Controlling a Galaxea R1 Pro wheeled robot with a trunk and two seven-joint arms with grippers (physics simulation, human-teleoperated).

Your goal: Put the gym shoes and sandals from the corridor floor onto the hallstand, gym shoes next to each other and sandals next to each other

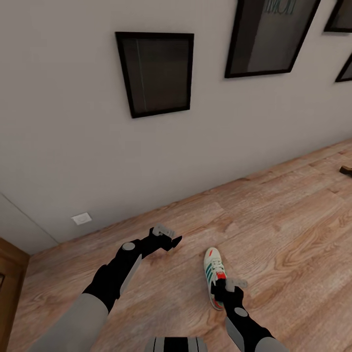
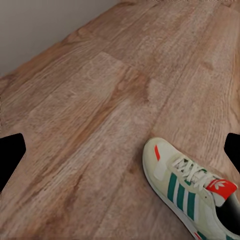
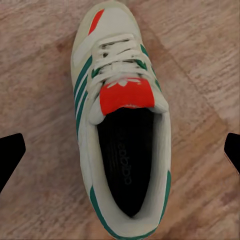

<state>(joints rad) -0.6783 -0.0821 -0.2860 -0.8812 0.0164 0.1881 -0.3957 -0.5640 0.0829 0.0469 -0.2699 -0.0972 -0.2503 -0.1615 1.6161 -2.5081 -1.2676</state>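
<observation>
One gym shoe [image 1: 213,274], white with green stripes and a red-orange tongue, lies upright on the corridor floor [image 1: 293,230]. My right gripper [image 1: 229,286] hovers open just above its heel end. In the right wrist view the shoe's opening [image 3: 125,150] sits between the wide-apart fingertips [image 3: 11,156]. My left gripper [image 1: 170,239] hangs open over bare floor to the shoe's left, and the left wrist view has the shoe [image 2: 187,187] off to one side. A dark brown shape [image 1: 346,169] at the far right edge is too cut off to name. The hallstand is out of view.
A grey wall [image 1: 73,122] runs close behind the floor, with dark picture frames [image 1: 156,73] hung on it and a white socket [image 1: 81,218] low down. A wooden door frame [image 1: 10,278] stands at the left edge.
</observation>
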